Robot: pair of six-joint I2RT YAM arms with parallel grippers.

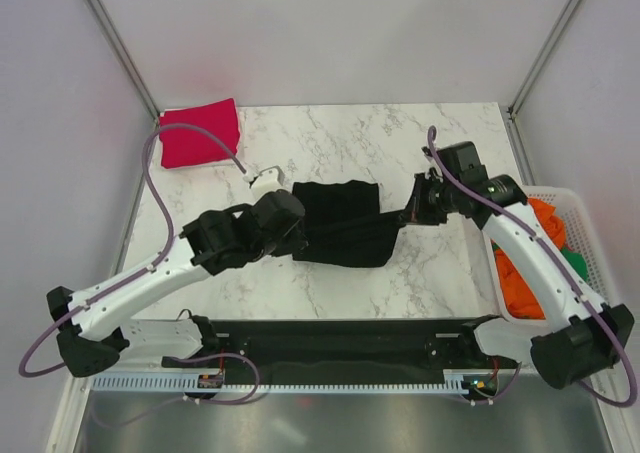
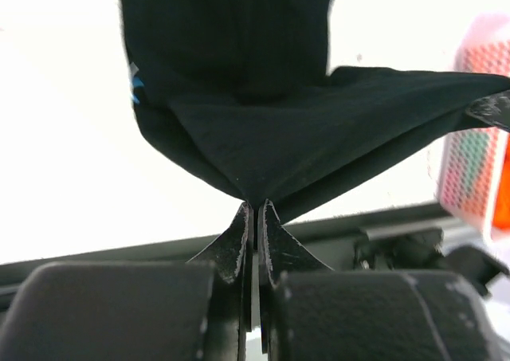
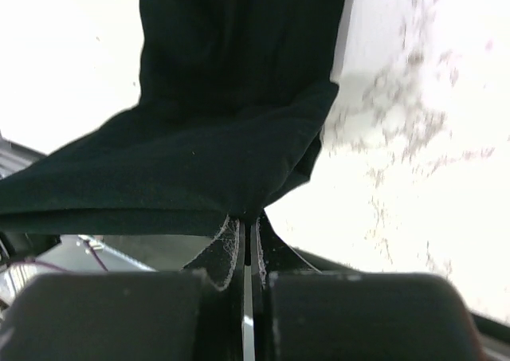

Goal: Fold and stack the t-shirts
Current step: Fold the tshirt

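Observation:
A black t-shirt lies partly folded in the middle of the marble table, its near layer lifted and stretched between my two grippers. My left gripper is shut on its left corner; in the left wrist view the cloth fans out from the pinched jaws. My right gripper is shut on its right corner; in the right wrist view the black cloth hangs from the jaws. A folded red t-shirt lies at the table's far left corner.
A white basket at the right edge holds orange and green shirts; it shows at the right of the left wrist view. A small white part of my left arm shows near the black shirt's far left. A black rail runs along the near edge.

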